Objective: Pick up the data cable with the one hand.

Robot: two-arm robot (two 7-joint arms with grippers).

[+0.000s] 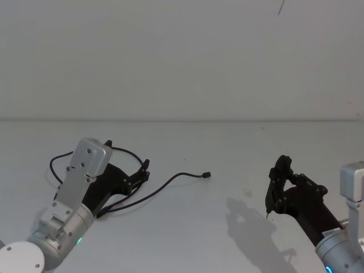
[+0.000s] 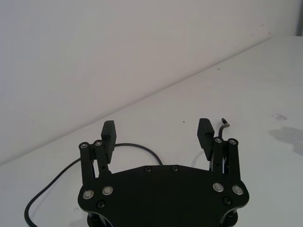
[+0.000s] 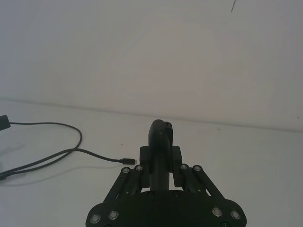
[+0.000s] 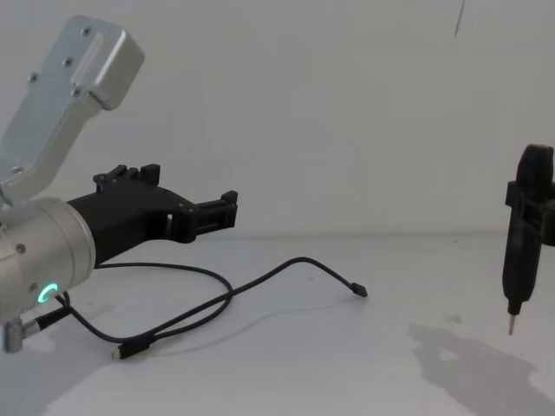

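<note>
One data cable (image 1: 183, 174) lay in loose curves on the white table (image 1: 239, 142), running from the lower left toward the centre of the head view, with one small plug at its middle end. Two grippers showed. The left gripper (image 2: 157, 128) hung above the cable's loops at lower left, its two fingers spread wide, gripping nothing. The right gripper (image 3: 161, 133) sat at lower right, well apart from the cable, its fingers closed around a dark, pen-like tool.

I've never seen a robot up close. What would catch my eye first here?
A thin black data cable loops across the white table, left of centre. The left gripper hangs just above it with its fingers open. Off to the right, the right gripper is held above the table, fingers gripping a black, pen-like tool.
</note>
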